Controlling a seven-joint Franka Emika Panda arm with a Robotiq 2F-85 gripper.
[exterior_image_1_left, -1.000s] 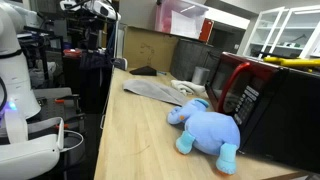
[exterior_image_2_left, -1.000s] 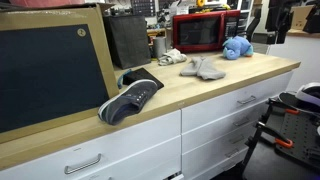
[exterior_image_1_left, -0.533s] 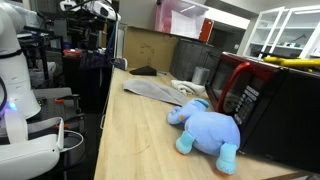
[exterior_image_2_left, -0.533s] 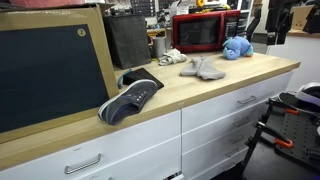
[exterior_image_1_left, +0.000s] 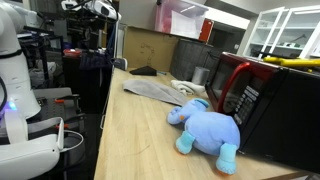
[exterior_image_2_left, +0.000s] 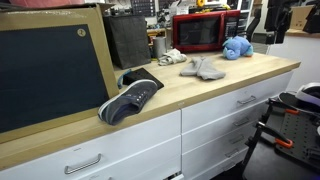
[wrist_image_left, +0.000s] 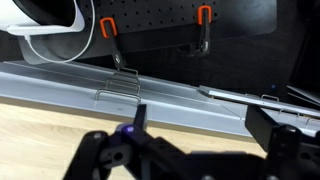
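In the wrist view my gripper is open and empty. Its two dark fingers stand wide apart over the edge of the wooden counter. Nothing lies between them. Beyond the edge are white drawer fronts and a dark pegboard with orange-handled clamps. In both exterior views a blue plush elephant lies on the counter next to a red microwave, with a grey cloth nearby. The white arm stands beside the counter, apart from all of these.
A dark sneaker lies near the counter's front edge, beside a large cardboard box with a dark panel on its side. White drawers are below the counter. A white robot body stands beside the counter.
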